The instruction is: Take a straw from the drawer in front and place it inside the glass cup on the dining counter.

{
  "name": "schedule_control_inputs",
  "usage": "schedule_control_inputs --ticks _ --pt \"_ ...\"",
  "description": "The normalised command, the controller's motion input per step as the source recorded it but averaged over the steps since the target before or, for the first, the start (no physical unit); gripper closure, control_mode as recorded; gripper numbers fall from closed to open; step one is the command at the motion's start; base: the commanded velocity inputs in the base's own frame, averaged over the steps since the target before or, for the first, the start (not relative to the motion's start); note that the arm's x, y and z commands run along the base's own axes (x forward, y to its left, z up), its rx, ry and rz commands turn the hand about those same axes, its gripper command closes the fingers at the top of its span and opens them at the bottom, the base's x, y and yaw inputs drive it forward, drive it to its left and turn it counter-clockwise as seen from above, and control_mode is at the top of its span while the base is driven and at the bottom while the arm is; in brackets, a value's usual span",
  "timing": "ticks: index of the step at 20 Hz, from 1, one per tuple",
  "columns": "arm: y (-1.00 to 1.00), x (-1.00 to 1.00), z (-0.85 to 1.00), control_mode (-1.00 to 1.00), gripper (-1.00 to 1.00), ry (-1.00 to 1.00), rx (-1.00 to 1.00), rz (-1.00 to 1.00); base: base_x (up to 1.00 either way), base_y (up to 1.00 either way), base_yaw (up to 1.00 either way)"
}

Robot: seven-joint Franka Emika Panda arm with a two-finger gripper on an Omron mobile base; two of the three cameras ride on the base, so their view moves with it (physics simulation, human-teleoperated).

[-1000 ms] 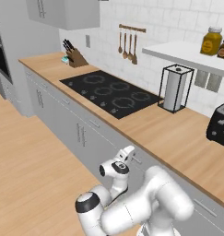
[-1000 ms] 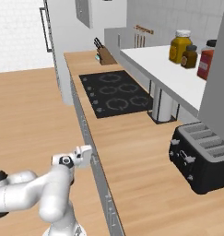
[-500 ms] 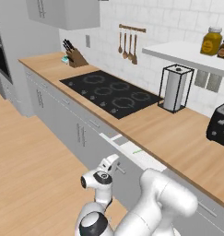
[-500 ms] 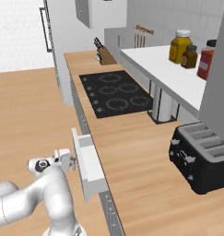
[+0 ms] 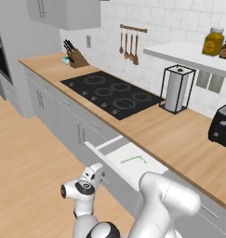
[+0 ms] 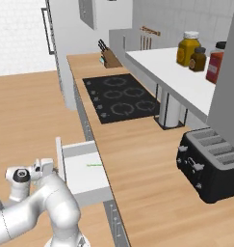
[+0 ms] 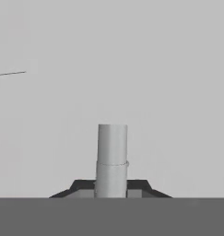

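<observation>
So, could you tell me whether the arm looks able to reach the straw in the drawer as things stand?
Probably yes: the drawer stands pulled open with the straw uncovered on its white floor, but the pincer must first let go of the handle.

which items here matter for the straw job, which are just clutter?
Job: drawer, pulled open; straw lying inside it; gripper shut on the drawer's handle.
Clutter: cooktop, knife block, paper towel holder, toaster, jars.
</observation>
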Motion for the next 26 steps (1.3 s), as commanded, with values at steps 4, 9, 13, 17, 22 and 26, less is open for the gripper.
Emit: schedule_control_inputs --ticks 4,9,13,17,22,26 --pt "1.0 -0.31 0.0 -1.0 1.0 0.19 0.05 0.0 0.0 0.0 0.0" --pt "1.0 -0.37 0.0 -1.0 -1.0 0.17 0.04 0.0 0.0 0.0 0.0" --pt "0.86 -0.49 0.12 -1.0 -1.0 0.08 0.12 0.01 0.0 0.0 0.0" --pt "0.18 -0.72 0.7 -1.0 -1.0 0.03 0.31 0.02 0.0 0.0 0.0" --pt "-0.15 -0.56 1.0 -1.0 -1.0 0.01 0.48 0.0 0.0 0.0 0.0" --pt "-0.76 -0.16 1.0 -1.0 -1.0 0.0 0.48 0.0 0.0 0.0 0.0"
